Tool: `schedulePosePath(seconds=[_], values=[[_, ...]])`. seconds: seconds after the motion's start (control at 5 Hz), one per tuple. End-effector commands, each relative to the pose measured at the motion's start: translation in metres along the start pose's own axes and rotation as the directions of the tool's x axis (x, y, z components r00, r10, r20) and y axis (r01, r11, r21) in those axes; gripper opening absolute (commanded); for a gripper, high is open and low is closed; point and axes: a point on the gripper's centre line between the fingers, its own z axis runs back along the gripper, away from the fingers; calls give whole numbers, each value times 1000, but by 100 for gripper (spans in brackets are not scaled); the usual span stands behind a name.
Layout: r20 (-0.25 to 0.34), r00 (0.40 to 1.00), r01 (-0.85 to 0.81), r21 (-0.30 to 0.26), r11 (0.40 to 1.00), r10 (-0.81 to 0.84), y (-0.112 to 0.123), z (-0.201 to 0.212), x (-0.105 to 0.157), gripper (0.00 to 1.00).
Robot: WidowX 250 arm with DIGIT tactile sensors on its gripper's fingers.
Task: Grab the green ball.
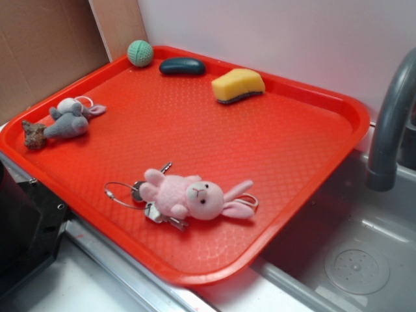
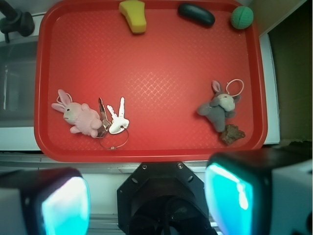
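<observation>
The green ball, small, pale teal and knitted, rests in a far corner of the red tray. In the wrist view it lies at the top right, far from my gripper. The gripper is open, its two teal pads spread wide with nothing between them. It hovers high above the tray's near edge, over the robot's black base. The exterior view does not show the gripper.
Beside the ball lie a dark green oval pebble and a yellow sponge. A grey plush, a pink bunny and keys share the tray. A sink with faucet is alongside.
</observation>
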Motion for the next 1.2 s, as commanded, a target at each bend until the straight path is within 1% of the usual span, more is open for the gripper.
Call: schedulePosePath(seconds=[0.0, 0.2, 0.4, 0.6, 1.0], values=[[0, 1000, 0, 0, 1000, 0, 0, 0, 0, 100], [133, 972, -193, -10, 981, 193, 29, -32, 26, 100], [262, 874, -424, -2, 906, 409, 65, -58, 58, 100], [357, 769, -575, 22, 818, 530, 96, -77, 73, 100], [357, 769, -575, 22, 818, 530, 96, -77, 73, 100]])
